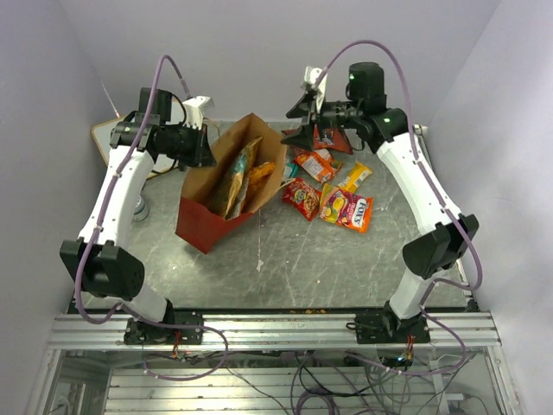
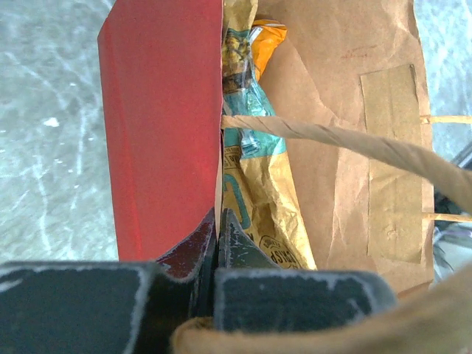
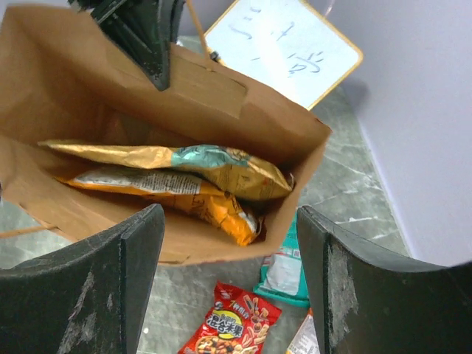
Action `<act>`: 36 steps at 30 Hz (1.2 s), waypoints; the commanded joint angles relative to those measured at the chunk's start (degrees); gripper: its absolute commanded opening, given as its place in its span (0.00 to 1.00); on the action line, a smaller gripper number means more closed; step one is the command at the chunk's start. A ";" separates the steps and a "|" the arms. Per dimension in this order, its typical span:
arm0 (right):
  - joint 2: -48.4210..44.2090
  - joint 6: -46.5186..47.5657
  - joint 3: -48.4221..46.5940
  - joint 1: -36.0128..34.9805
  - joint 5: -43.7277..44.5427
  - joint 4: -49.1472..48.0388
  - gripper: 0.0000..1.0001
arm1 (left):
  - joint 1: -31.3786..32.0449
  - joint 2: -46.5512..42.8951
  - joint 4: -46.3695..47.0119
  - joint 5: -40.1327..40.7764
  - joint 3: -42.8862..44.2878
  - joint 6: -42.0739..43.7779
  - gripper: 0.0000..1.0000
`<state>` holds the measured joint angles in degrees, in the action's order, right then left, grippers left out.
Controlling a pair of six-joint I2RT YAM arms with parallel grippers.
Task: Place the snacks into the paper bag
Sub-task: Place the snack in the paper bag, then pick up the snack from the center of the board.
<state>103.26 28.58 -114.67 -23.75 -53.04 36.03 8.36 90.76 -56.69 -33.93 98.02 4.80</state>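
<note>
The paper bag (image 1: 200, 220), red outside and brown inside, lies tilted with its mouth toward the back right. My left gripper (image 2: 219, 221) is shut on its wall (image 2: 162, 125) at the rim. Inside lie a tan-gold packet (image 3: 214, 166) and an orange packet (image 3: 184, 199). My right gripper (image 3: 230, 221) hangs open beside the bag's mouth with nothing between its fingers. Loose snacks lie on the table to the right: a red pack (image 1: 301, 197), an orange pack (image 1: 315, 164), a yellow pack (image 1: 354, 177), a red-yellow pack (image 1: 347, 210), a teal pack (image 3: 284, 269) and a dark red bag (image 1: 333, 138).
A white writing board (image 3: 284, 48) leans at the back left behind the bag. A small round tin (image 1: 138, 207) sits by the left arm. The bag's twisted paper handle (image 2: 346, 140) crosses the left wrist view. Grey walls close in both sides.
</note>
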 commanded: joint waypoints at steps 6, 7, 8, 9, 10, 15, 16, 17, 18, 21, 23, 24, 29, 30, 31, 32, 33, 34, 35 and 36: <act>-6.04 -23.25 6.29 8.02 13.12 -13.01 0.72 | 0.08 -3.58 6.74 8.65 -2.95 -1.02 0.07; -6.30 -25.22 7.89 9.17 15.54 -14.50 0.72 | 0.03 -3.65 6.90 9.20 -3.45 -0.91 0.07; -6.46 -27.28 9.60 10.25 17.67 -16.04 0.72 | -0.01 -3.78 7.17 9.57 -3.93 -0.78 0.07; -6.66 -28.50 11.06 11.15 19.69 -17.43 0.72 | -0.01 -3.90 7.34 9.59 -4.41 -0.68 0.07; -6.86 -29.13 12.63 11.74 22.22 -18.49 0.72 | -0.05 -4.12 7.47 9.29 -4.68 -0.77 0.07; -6.51 -30.30 18.16 12.26 30.16 -21.88 0.72 | 0.07 -4.29 8.15 3.09 -4.08 -2.28 0.07; -5.90 -31.06 18.88 12.24 32.01 -22.14 0.72 | 0.27 -4.28 8.21 1.64 -3.66 -2.70 0.07; -5.08 -31.54 19.37 12.36 33.43 -22.22 0.72 | 0.45 -4.28 8.26 0.88 -3.24 -3.26 0.07; -4.32 -31.77 19.97 12.40 34.89 -22.28 0.72 | 0.63 -4.34 8.58 -0.21 -3.03 -4.01 0.07; -2.58 -32.63 21.91 12.57 38.40 -23.74 0.72 | 1.01 -4.67 10.77 -5.89 -3.45 -7.43 0.07; -1.81 -33.17 23.47 12.81 39.24 -25.07 0.72 | 1.28 -4.72 12.68 -9.97 -4.02 -10.47 0.07; -1.43 -33.37 23.92 12.84 39.40 -25.39 0.72 | 1.35 -4.72 14.12 -12.14 -4.46 -11.79 0.07; 0.04 -33.27 24.74 12.93 39.84 -25.76 0.72 | 1.48 -5.33 17.58 -12.70 -8.62 -14.30 0.07; 0.18 -33.16 24.90 12.86 40.35 -25.83 0.72 | 1.48 -5.52 17.69 -10.05 -9.66 -13.77 0.07; 0.46 -33.19 25.07 12.95 40.78 -25.88 0.72 | 1.48 -5.63 17.56 -8.08 -10.49 -13.13 0.07; 0.65 -33.38 25.23 13.14 41.03 -25.85 0.72 | 1.48 -5.65 17.43 -6.27 -11.23 -12.09 0.07; 0.88 -33.94 25.38 13.29 41.31 -25.97 0.72 | 1.48 -5.72 17.33 -4.77 -12.16 -11.28 0.07; 1.07 -34.76 25.79 13.48 41.31 -26.38 0.72 | 1.48 -5.81 17.44 -3.63 -12.94 -10.83 0.07; 1.22 -35.69 26.55 13.71 41.50 -27.17 0.73 | 1.48 -6.01 17.67 -2.81 -13.76 -10.52 0.07; 1.37 -36.96 27.47 13.84 41.76 -28.20 0.73 | 1.48 -6.14 17.74 -2.20 -14.34 -10.25 0.07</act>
<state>103.90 -4.97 -89.41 -10.90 -13.37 12.16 9.65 87.64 -43.51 -38.89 84.93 -6.55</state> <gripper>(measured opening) 0.725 0.076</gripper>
